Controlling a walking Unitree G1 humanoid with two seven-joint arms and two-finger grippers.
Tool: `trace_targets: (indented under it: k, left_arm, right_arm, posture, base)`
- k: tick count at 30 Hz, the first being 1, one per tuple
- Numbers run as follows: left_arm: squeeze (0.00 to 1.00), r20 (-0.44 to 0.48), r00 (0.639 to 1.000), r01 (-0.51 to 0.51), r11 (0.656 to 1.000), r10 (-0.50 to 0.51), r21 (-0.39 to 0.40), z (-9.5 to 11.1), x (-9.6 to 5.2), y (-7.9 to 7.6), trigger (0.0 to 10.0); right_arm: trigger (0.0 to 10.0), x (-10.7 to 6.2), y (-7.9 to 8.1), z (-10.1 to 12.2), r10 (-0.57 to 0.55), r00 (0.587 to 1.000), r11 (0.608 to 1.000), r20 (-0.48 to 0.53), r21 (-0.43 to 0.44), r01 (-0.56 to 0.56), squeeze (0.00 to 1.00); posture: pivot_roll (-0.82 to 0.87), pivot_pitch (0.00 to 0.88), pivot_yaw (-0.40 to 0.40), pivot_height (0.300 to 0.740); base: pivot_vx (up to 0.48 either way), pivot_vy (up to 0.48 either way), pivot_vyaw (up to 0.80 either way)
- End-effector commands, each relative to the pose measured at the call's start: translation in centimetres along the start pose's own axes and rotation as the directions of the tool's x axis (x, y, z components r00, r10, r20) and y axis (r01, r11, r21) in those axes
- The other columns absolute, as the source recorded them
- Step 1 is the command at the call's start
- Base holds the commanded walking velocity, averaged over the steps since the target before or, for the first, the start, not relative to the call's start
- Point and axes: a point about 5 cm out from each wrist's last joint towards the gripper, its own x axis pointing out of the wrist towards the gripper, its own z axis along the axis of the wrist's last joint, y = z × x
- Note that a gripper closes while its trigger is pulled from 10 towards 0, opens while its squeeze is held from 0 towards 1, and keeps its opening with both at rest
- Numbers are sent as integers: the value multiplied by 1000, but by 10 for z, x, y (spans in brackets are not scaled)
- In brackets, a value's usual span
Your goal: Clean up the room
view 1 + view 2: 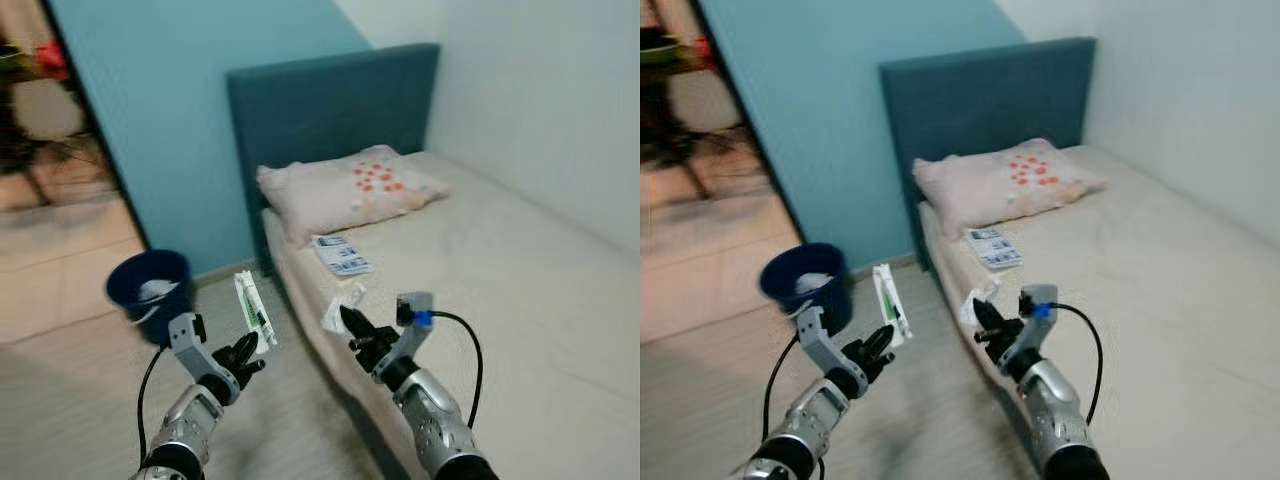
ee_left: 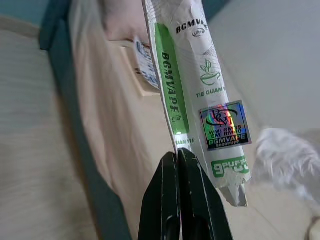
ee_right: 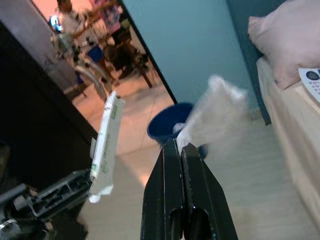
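Home bedroom: single bed (image 1: 520, 290) w/ teal padded headboard (image 1: 330, 100), spotted pillow (image 1: 350, 190), teal wall (image 1: 180, 110), pale wood floor (image 1: 70, 400), blue wastebasket (image 1: 150, 290) nr bed; doorway to tiled rm w/ chairs (image 3: 107, 50).

A bed (image 1: 520, 290) carries a pillow (image 1: 345, 190) at twelve o'clock and a packet (image 1: 342, 256) beside it; a bin (image 1: 150, 290) stands on the floor (image 1: 80, 400) at nine o'clock.

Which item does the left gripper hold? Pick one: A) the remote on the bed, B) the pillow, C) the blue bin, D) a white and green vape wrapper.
D: the left gripper is shut on the long white and green wrapper, held upright above the floor, while the bin stands by the wall and the pillow lies on the bed.
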Motion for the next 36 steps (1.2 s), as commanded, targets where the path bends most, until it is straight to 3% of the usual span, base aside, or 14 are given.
trace_targets:
  k: [1, 24, 25, 36]
  left_arm:
    - [0, -26, 1000, -4, 1000, 4, 4, -6, 0, -2, 10000]
    - [0, -1, 999, 32, 999, -32, -1, -2, 6, -9, 10000]
    - [0, 0, 999, 33, 999, -33, 2, -1, 6, -9, 10000]
    - [0, 1, 999, 42, 999, -42, 9, -1, 7, -11, 10000]
  right_arm:
    - [10000, -1, 0, -3, 2, 1000, 1000, -11, 9, -2, 0]
    - [10000, 3, 7, 0, 46, 999, 999, 1, 24, -46, 0]
    - [10000, 4, 4, -1, 7, 1000, 999, -6, 48, -7, 0]
    - [10000, 4, 3, -3, -7, 1000, 999, -26, 40, 8, 0]
  posture:
    - [-78, 4, 1, 740]
    - [-77, 4, -8, 740]
    - [-76, 2, -8, 740]
    - [-72, 7, -6, 740]
  base:
    - [0, 0, 800]
    - [0, 0, 800]
    - [341, 0, 0]
    - [353, 0, 0]
